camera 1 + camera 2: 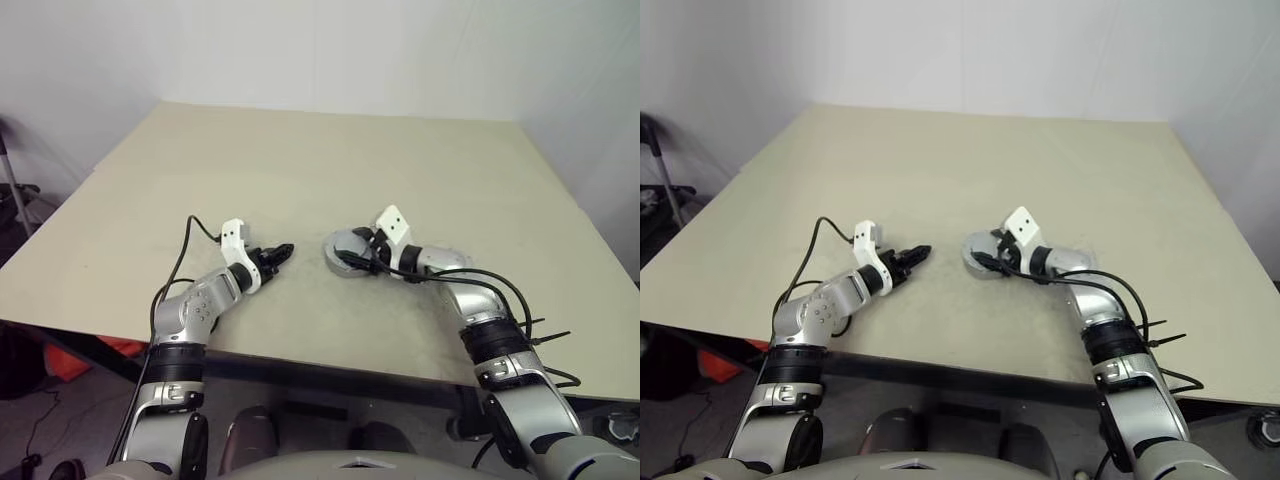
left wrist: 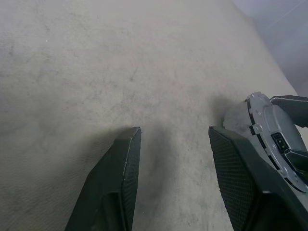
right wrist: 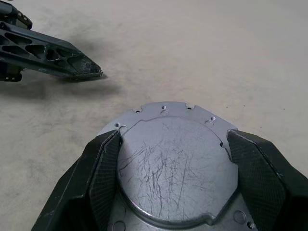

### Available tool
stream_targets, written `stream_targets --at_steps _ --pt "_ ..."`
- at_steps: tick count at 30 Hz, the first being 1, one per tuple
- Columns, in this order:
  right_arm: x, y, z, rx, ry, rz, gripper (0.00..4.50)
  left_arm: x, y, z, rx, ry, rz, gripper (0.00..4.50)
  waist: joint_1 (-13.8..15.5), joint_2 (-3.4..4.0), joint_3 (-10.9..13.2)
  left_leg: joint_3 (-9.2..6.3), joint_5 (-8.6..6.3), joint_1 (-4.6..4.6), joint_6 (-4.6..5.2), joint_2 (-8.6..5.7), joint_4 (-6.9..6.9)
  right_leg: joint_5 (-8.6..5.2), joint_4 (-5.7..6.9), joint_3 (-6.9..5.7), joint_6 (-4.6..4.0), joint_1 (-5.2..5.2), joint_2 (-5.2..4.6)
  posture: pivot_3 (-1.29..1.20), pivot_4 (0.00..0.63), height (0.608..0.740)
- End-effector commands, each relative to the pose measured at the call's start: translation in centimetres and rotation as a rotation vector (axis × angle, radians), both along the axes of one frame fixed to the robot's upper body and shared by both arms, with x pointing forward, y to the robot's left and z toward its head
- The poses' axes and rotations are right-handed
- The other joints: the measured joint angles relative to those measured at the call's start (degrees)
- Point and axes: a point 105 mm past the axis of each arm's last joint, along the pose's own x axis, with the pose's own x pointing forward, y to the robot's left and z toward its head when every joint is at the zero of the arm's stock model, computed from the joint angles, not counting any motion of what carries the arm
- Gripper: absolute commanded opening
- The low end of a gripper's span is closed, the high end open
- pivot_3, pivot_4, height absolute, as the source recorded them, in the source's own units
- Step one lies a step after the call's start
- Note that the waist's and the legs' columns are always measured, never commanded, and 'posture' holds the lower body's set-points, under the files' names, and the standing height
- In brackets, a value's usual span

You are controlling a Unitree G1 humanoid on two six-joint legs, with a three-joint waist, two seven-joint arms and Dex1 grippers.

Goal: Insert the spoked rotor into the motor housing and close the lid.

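Left eye view: the left claw (image 1: pixel 281 253) hangs just over the bench (image 1: pixel 300 150) near its front edge, its fingers (image 2: pixel 118 178) apart with nothing between them. Just to its right, a short gap away, lies a round grey metal disc (image 3: pixel 175 163) on the bench, scratched on top with notches at its rim. The right claw (image 1: pixel 350 258) grips this disc, one finger (image 3: pixel 98 183) pressed on each side.
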Motion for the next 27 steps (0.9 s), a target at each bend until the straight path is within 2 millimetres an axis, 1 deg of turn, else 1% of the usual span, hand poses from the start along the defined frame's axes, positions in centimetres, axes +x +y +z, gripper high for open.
stream_targets --at_steps 1,7,12,16,20,24,27 --pt "0.2 -1.8 0.2 -0.035 -0.014 -0.040 3.11 0.3 0.0 1.2 0.005 -0.043 0.000 2.41 0.03 0.00 0.00 0.00 0.00 -0.02 0.00 -0.01 0.00 0.00 -0.03 0.00 0.00 0.01 -0.01 0.00 0.000 0.740" --pt "0.2 -1.8 0.4 -0.028 -0.018 -0.046 3.11 0.4 0.0 1.1 0.006 -0.042 0.000 2.41 0.02 0.00 0.00 0.00 0.00 -0.04 0.00 -0.03 0.00 0.00 -0.08 -0.01 0.01 0.01 -0.03 0.00 0.000 0.740" --pt "0.9 -2.0 2.1 0.050 -0.068 -0.102 3.11 0.3 0.0 0.9 0.007 -0.038 0.002 2.41 0.04 0.01 0.01 0.00 0.00 -0.05 0.00 -0.02 0.00 0.01 -0.08 -0.01 0.01 0.00 -0.03 0.00 0.000 0.740" --pt "0.9 -2.0 2.0 0.033 -0.066 -0.094 3.11 0.3 -0.1 1.0 0.006 -0.039 0.001 2.41 -0.04 0.01 0.01 0.01 0.01 -0.09 -0.01 -0.01 0.00 0.01 -0.08 -0.02 0.02 -0.05 -0.02 0.00 0.000 0.740" --pt "0.8 -1.8 1.4 0.019 -0.053 -0.092 3.11 0.5 -0.8 2.3 -0.047 -0.054 -0.020 2.41 -0.03 0.02 0.01 0.01 0.00 -0.11 -0.01 -0.01 -0.02 0.01 -0.08 -0.02 0.02 -0.07 -0.02 0.00 0.000 0.740" --pt "0.5 -1.3 0.8 0.009 -0.037 -0.076 3.11 1.1 -2.7 4.6 -0.148 -0.060 -0.074 2.41 -0.01 -0.01 0.03 0.01 0.01 -0.16 -0.01 -0.02 -0.01 0.02 -0.08 -0.03 0.02 -0.10 -0.02 0.00 0.000 0.740" --pt "0.3 -0.9 0.6 0.011 -0.031 -0.064 3.11 1.6 -3.9 5.3 -0.193 -0.040 -0.109 2.41 -0.15 -0.01 0.03 0.01 0.01 -0.15 -0.02 -0.02 0.00 0.02 -0.08 -0.02 0.02 -0.09 -0.02 0.00 0.000 0.740"
